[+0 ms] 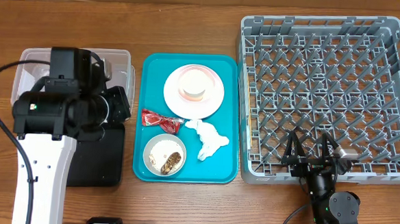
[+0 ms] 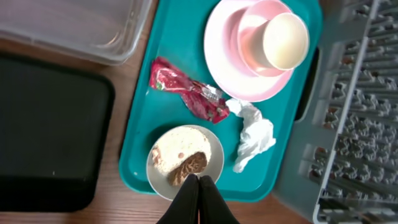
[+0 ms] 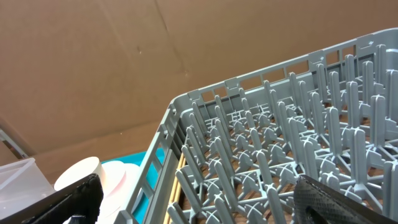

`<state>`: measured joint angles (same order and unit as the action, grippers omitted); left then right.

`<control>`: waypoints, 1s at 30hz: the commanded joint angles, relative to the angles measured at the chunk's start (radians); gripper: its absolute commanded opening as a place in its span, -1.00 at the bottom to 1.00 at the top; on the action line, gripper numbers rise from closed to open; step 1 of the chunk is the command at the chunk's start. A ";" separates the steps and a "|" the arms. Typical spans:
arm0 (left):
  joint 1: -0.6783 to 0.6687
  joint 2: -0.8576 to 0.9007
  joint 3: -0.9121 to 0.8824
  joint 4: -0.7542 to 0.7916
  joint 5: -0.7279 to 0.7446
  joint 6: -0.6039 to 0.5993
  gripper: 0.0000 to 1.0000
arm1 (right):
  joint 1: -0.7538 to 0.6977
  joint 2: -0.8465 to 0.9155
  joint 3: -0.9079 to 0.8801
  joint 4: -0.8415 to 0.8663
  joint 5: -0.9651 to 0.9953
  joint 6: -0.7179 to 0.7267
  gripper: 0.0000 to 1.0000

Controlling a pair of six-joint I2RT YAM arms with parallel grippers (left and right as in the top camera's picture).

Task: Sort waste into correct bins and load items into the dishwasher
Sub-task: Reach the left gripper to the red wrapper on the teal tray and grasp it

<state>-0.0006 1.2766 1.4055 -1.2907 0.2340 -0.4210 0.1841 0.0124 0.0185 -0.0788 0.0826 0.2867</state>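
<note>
A teal tray (image 1: 154,75) holds a white plate (image 1: 214,99) with a pinkish bowl (image 2: 252,37) and a small cup (image 2: 285,40) stacked on it. It also holds a red wrapper (image 1: 160,120), a crumpled napkin (image 1: 209,140) and a white bowl (image 1: 165,153) of rice-like scraps (image 2: 180,158). My left gripper (image 2: 199,199) is shut and empty, above the left edge of the tray. My right gripper (image 1: 311,155) is open and empty at the front edge of the grey dish rack (image 1: 325,84).
The clear tub (image 1: 120,60) lies at the back left with the black tray (image 1: 101,158) in front of it; both are partly under my left arm. The rack fills the right side and shows in the right wrist view (image 3: 280,143).
</note>
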 commanded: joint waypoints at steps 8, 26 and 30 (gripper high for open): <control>-0.010 0.005 -0.244 0.167 -0.045 -0.320 -0.70 | 0.006 -0.010 -0.011 0.005 0.003 -0.006 1.00; -0.201 0.199 -0.303 0.465 -0.111 -0.383 -0.03 | 0.006 -0.010 -0.011 0.005 0.003 -0.006 1.00; -0.203 0.277 -0.303 0.506 -0.101 -0.431 -0.04 | 0.006 -0.010 -0.011 0.005 0.003 -0.006 1.00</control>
<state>-0.1970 1.5059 1.1053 -0.8036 0.1524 -0.7944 0.1841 0.0120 0.0185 -0.0792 0.0826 0.2867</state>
